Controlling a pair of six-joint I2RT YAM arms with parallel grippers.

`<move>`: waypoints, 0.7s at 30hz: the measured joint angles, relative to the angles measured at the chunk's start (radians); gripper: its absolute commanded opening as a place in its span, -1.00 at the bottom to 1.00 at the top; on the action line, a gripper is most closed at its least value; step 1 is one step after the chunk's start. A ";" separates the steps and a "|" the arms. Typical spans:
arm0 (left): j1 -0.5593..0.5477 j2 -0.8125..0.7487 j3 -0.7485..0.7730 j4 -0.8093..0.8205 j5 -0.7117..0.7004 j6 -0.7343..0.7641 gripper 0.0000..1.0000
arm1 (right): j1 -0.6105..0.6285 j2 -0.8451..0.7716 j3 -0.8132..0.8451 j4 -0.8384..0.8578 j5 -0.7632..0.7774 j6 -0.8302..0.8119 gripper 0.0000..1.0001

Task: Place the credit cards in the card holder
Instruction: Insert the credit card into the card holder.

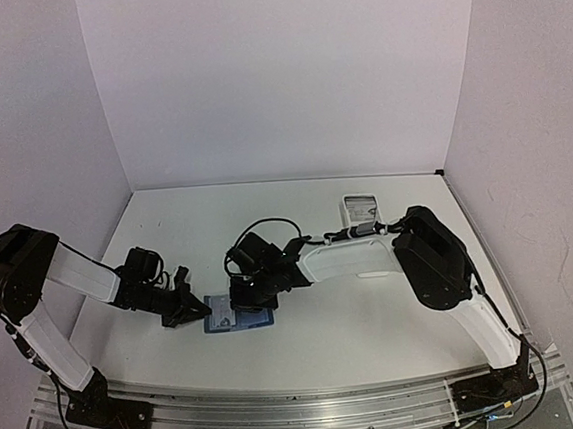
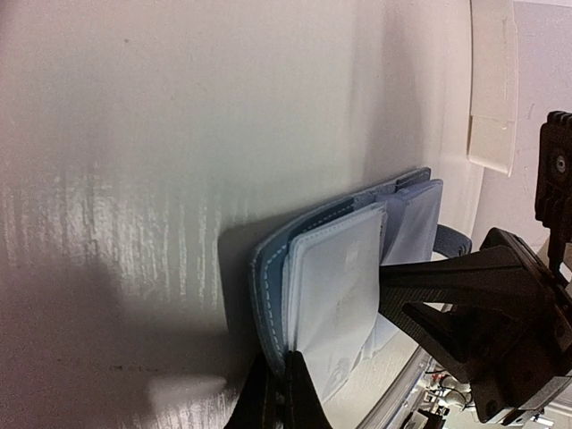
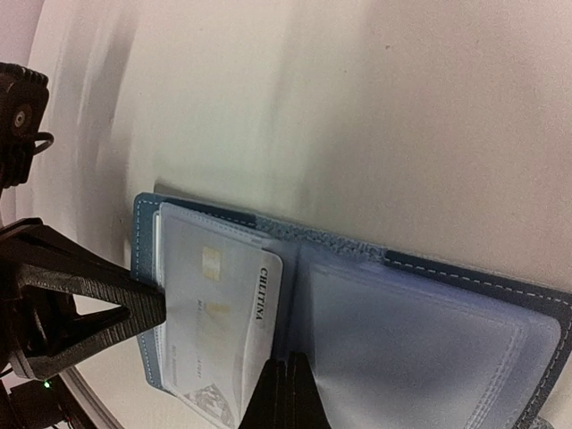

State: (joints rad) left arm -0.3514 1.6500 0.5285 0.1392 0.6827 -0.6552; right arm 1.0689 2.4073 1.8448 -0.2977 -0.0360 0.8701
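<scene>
The blue card holder (image 1: 237, 317) lies open on the white table between my two grippers. In the right wrist view a white credit card (image 3: 219, 313) printed "CHLITINA" sits in a clear sleeve of the holder's left half (image 3: 143, 232), its right edge near the fold. My right gripper (image 3: 286, 393) is shut, its tips at the fold beside that card. My left gripper (image 2: 273, 393) is shut on the holder's blue cover edge (image 2: 266, 268). In the top view the left gripper (image 1: 197, 311) is at the holder's left edge and the right gripper (image 1: 252, 300) is over its middle.
A long white tray (image 1: 359, 208) with something pale in it stands at the back right, behind the right arm. It also shows in the left wrist view (image 2: 492, 89). White walls close in the table on three sides.
</scene>
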 measured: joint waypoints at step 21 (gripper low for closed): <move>0.007 -0.013 0.000 0.008 0.008 -0.019 -0.58 | 0.002 -0.016 -0.063 0.086 -0.141 -0.065 -1.00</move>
State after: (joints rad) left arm -0.3440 1.6369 0.5286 0.1472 0.6908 -0.6737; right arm 1.0710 2.3917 1.7817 -0.2116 -0.1771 0.8047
